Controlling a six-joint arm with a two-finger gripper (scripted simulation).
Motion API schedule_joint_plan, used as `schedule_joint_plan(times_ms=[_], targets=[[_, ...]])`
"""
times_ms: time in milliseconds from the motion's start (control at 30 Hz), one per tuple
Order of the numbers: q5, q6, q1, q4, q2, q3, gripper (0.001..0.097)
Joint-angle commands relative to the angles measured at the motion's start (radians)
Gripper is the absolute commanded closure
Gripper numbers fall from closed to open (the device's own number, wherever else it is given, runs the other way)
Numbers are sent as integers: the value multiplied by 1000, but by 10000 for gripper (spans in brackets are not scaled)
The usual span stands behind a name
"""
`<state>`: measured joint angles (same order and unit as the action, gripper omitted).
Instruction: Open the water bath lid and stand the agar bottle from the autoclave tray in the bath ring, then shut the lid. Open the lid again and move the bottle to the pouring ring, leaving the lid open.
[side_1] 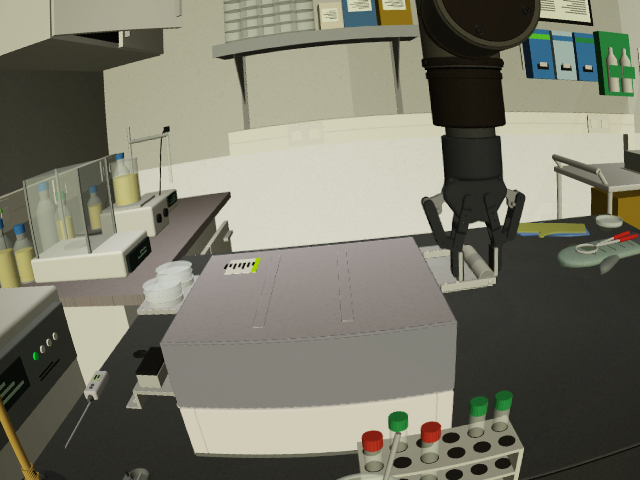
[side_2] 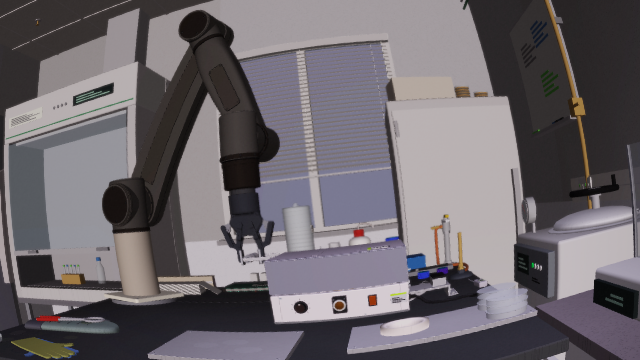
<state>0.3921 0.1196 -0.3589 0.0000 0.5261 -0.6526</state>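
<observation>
My gripper (side_1: 474, 268) (side_2: 248, 256) is open and holds nothing; it points straight down behind the water bath, its fingers either side of a pale bar, the handle of the bath's lid, which sticks out from the lid's edge. The water bath (side_1: 310, 336) (side_2: 337, 280) is a grey box in the middle of the dark bench. Its lid (side_1: 315, 289) lies flat and closed on top. The bath ring inside is hidden. A white ring (side_2: 404, 326) sits on a grey mat in front of the bath in the second side camera.
Behind the work run a pale counter and a wall shelf (side_1: 315, 41) with boxes. A tube rack (side_1: 439, 449) with red and green caps stands by the bath's near corner. Stacked petri dishes (side_1: 168, 284) sit to its left, scissors (side_1: 605, 243) and a yellow glove to the right.
</observation>
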Motion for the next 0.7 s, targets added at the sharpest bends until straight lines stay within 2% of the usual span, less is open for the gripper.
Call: schedule_joint_plan(times_ms=[0, 267, 667], targets=[[0, 0, 0, 0, -1, 0, 501], [0, 0, 0, 0, -1, 0, 506], [0, 0, 0, 0, -1, 0, 746]])
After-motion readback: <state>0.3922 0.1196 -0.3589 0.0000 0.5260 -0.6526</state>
